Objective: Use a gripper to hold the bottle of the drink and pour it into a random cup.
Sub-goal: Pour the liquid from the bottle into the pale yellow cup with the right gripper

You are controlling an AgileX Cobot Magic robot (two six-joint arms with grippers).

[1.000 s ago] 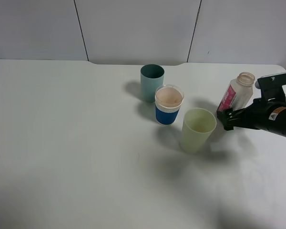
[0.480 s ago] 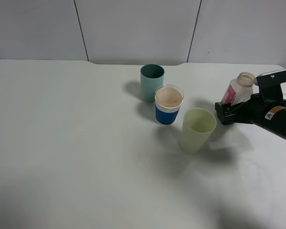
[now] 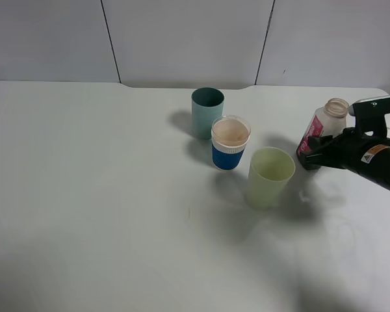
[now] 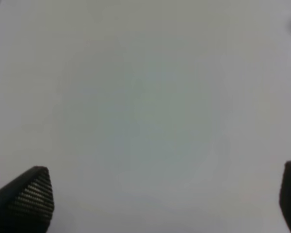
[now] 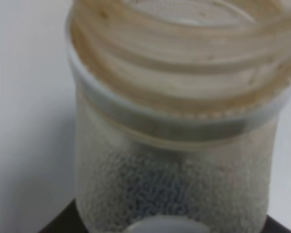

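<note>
bottle of the drink (image 3: 325, 125) is over at the right side of the overhead frame, cap off, tipped so the wide open neck leans toward the upper right. right gripper (image 3: 311, 151) has it grasped low down on the body. the black fingers sit either side of the pink-red label, and the bulky black arm with the little orange and white sticker runs off the right edge. from that arm's own camera the bottle (image 5: 174, 121) fills nearly the whole shot. you get brownish residue round the threaded neck and a foamy, bubbly look through the plastic, with dark bits of the jaws poking in at the bottom corners. honestly can't tell how much drink is in there. yellow-green cup (image 3: 269, 177) stands upright down and to the left of the bottle, near it but apart, and the neck isn't over it. up and left of that is a clear cup with a blue band (image 3: 230, 143), pinkish-looking inside, and right behind it a dark teal cup (image 3: 207, 112). those two overlap from this angle, so no idea if they touch. everything sits on a plain white table (image 3: 84, 195). left gripper (image 4: 162, 196) is spread wide with nothing in it. its wrist camera only shows one ribbed fingertip (image 4: 31, 194) in the lower left corner, another at the lower right edge, and bare blurry table between.
</note>
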